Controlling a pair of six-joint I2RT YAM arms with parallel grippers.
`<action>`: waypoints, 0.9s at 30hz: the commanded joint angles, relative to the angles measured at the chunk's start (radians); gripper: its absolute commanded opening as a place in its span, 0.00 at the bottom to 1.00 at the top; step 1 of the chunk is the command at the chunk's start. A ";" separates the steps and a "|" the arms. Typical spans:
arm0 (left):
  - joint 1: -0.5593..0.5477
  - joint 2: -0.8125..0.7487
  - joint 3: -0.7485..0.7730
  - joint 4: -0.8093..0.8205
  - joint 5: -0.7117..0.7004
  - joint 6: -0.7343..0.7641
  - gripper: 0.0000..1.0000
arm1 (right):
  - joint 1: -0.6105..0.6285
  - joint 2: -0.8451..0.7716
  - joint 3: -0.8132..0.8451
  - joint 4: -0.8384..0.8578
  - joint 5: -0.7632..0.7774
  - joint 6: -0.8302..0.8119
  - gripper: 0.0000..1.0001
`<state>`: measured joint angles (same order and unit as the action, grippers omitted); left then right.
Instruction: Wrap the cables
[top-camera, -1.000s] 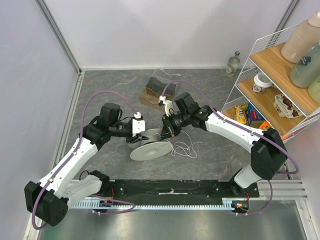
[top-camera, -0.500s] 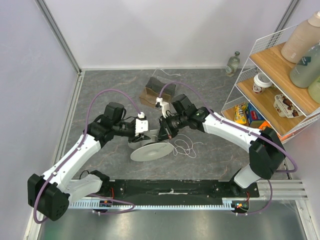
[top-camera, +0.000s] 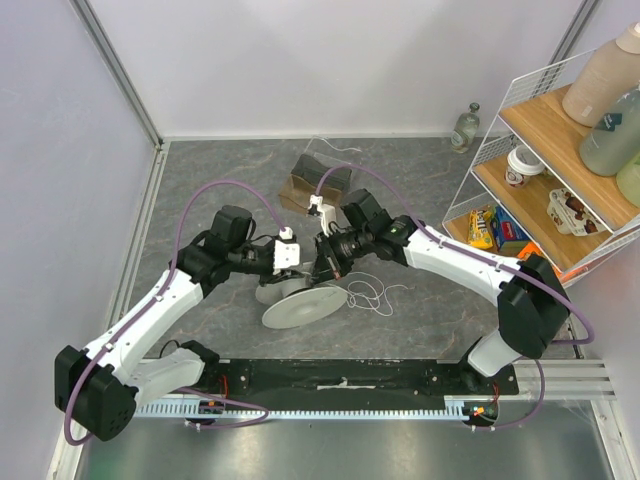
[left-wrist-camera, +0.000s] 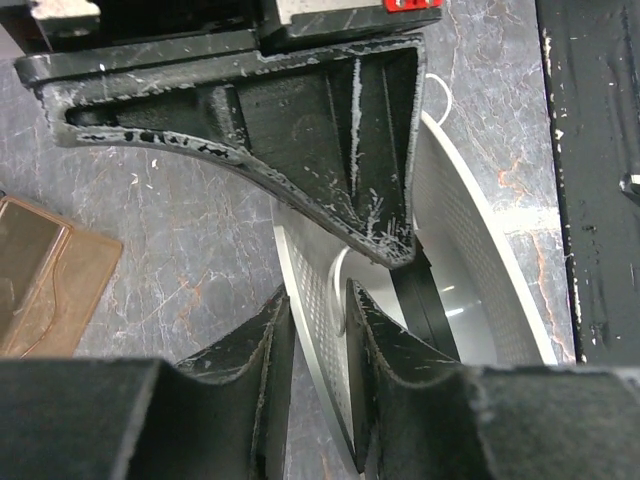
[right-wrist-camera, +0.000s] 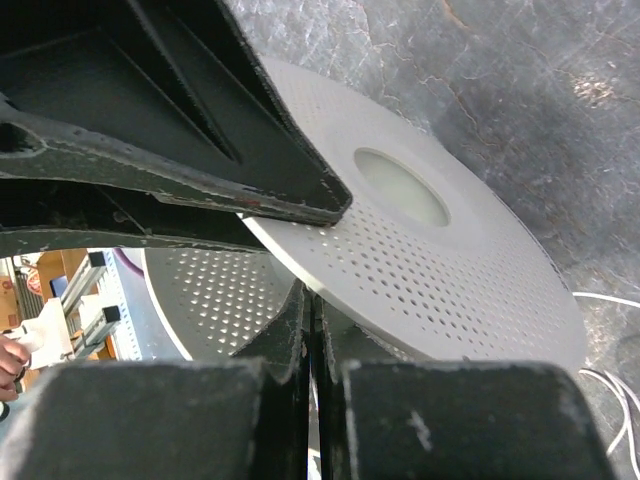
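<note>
From above, the left jaws and the right jaws meet tip to tip over a pale grey spool lying on the dark, marbled bench. Thin white wire lies in loose loops on the bench just right of the spool. Behind are a brown cardboard box and a small glass bottle. A wire rack on the right holds bottles and packets on wooden shelves.

In the left wrist view, the left jaws are part open around the thin edge of one spool disc, which is punched with fine holes. A scuffed black finger sits on either side of it. A ribbed black finger of the other arm hangs just above.

In the right wrist view, the right jaws are pressed almost together, with only a slit between them. Whether wire is nipped there cannot be told. The flat, round, perforated disc with its smooth centre lies just beyond. Wire strands show at the right edge.
</note>
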<state>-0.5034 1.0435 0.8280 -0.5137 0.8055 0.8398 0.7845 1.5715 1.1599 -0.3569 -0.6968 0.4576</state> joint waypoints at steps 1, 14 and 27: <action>-0.014 -0.003 -0.009 0.046 0.020 0.002 0.31 | 0.012 0.002 0.020 0.061 -0.009 0.029 0.00; -0.026 -0.022 -0.026 0.035 -0.017 0.018 0.30 | 0.016 0.004 0.017 0.076 0.016 0.066 0.00; -0.037 -0.014 -0.006 0.004 -0.034 0.009 0.02 | 0.013 -0.031 -0.011 0.073 0.049 0.026 0.14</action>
<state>-0.5194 1.0317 0.8143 -0.4767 0.7570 0.8093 0.8001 1.5639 1.1599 -0.3157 -0.6994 0.5064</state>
